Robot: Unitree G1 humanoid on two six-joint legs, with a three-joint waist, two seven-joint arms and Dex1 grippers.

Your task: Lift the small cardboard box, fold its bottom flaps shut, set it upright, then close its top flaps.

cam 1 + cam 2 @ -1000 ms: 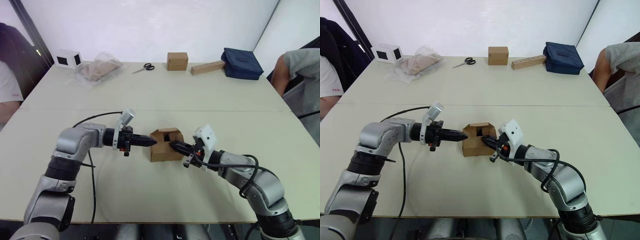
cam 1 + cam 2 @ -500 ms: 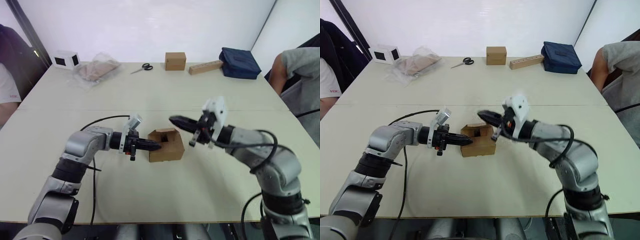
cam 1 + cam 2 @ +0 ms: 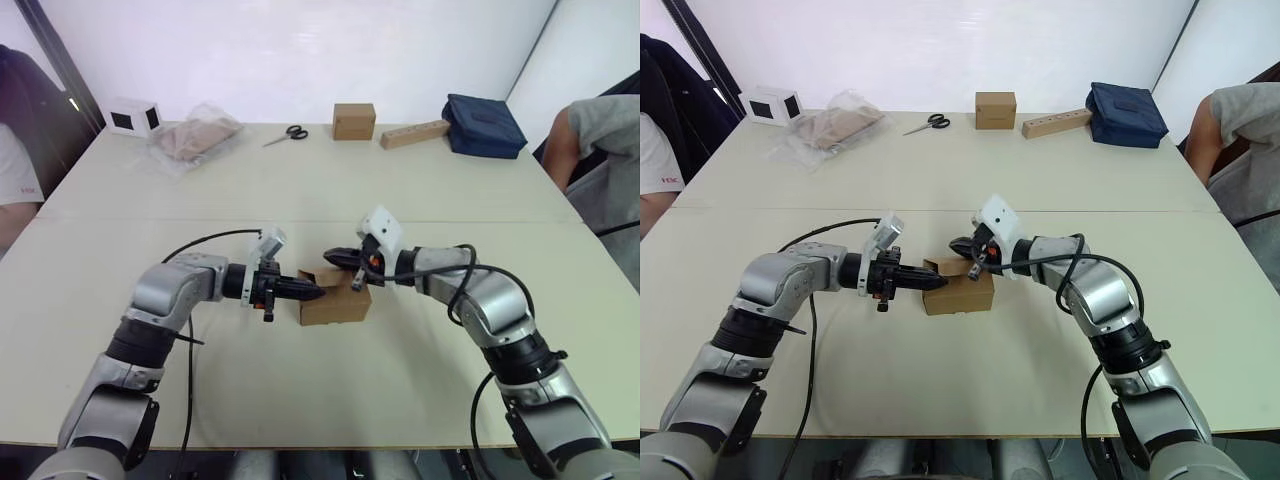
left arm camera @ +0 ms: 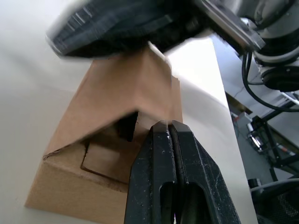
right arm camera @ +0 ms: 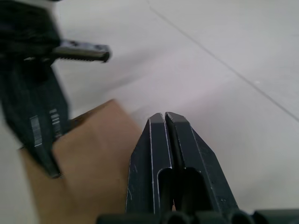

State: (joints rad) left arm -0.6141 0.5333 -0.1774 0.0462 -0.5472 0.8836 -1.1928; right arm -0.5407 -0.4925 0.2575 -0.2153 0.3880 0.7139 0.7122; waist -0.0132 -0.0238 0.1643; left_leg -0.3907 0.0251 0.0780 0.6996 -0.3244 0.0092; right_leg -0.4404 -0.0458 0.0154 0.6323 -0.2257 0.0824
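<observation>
The small cardboard box (image 3: 336,300) sits on the table's near half, its top partly folded, with inner flaps (image 4: 105,161) showing under a raised flap (image 4: 140,88). My left gripper (image 3: 312,293) is shut on nothing, and its tip (image 4: 169,125) touches the box's left top edge. My right gripper (image 3: 334,257) is also shut and empty. It reaches over the box's back edge, tip (image 5: 165,115) just above the brown top flap (image 5: 88,158).
Along the far edge stand a white box with black squares (image 3: 133,117), a plastic bag (image 3: 195,140), scissors (image 3: 288,134), a brown cardboard cube (image 3: 354,121), a wooden block (image 3: 414,134) and a navy bag (image 3: 484,126). A person sits at each side (image 3: 600,130).
My right gripper left the box's right side, rose, and came down over its top from behind. My left gripper moved in against the box's left edge. The box top looks more closed.
</observation>
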